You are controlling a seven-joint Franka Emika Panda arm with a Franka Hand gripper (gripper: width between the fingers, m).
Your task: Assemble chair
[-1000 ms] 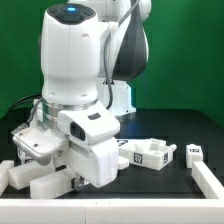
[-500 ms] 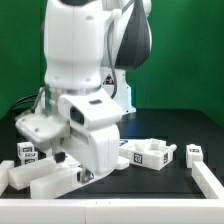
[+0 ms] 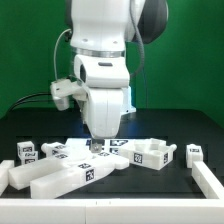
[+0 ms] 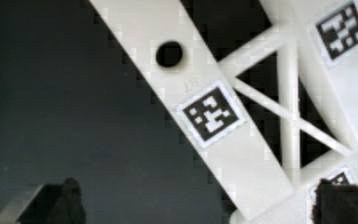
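Note:
My gripper (image 3: 97,141) hangs open a little above the table, over the middle of the scene, with nothing between its fingers. Below it and toward the exterior view's left lies a long white chair part (image 3: 68,174) with tags on it. In the wrist view my gripper (image 4: 197,206) looks straight down on a white framed chair part (image 4: 190,75) with a round hole, triangular cut-outs and a square tag (image 4: 211,113). Both dark fingertips (image 4: 51,206) stand wide apart and clear of it.
A small tagged block (image 3: 27,151) sits at the exterior view's left. A tagged bracket-shaped part (image 3: 150,155) and a small tagged piece (image 3: 195,153) lie to the right. White bars run along the left edge (image 3: 6,172) and right edge (image 3: 207,177).
The arm has risen and swung toward the exterior view's right, away from the long part at the front left. The jaws have opened wide and let that part go.

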